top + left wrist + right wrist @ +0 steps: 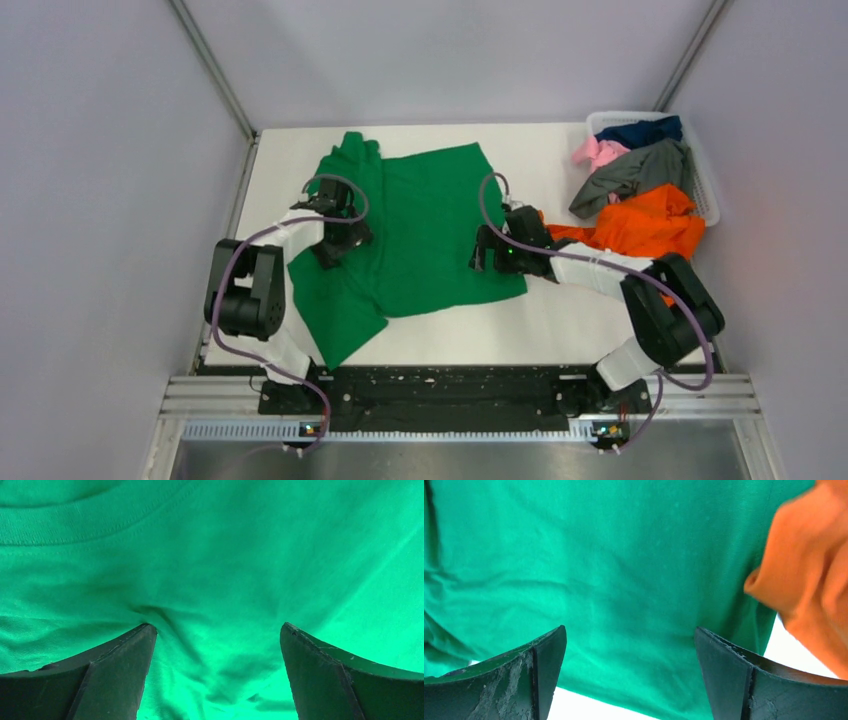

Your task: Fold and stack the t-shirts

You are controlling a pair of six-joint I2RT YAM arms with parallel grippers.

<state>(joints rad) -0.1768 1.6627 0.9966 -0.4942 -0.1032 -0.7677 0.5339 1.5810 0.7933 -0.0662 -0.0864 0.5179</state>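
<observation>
Green shirt (pixel 430 220) flat on table (pixel 560 330). Left gripper (pixel 215 630), jaws apart, over collar side — right gripper (pixel 629 632) likewise over hem edge, orange shirt (pixel 809 580) just beside.

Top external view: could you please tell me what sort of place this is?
Probably a robot lab test cell, not a home: plain walls on metal framing enclose a white table, and the left arm and right arm are bolted to a rail at its near edge.

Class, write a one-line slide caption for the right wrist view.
Open right gripper over the green t-shirt near its edge, orange t-shirt beside it.
</observation>
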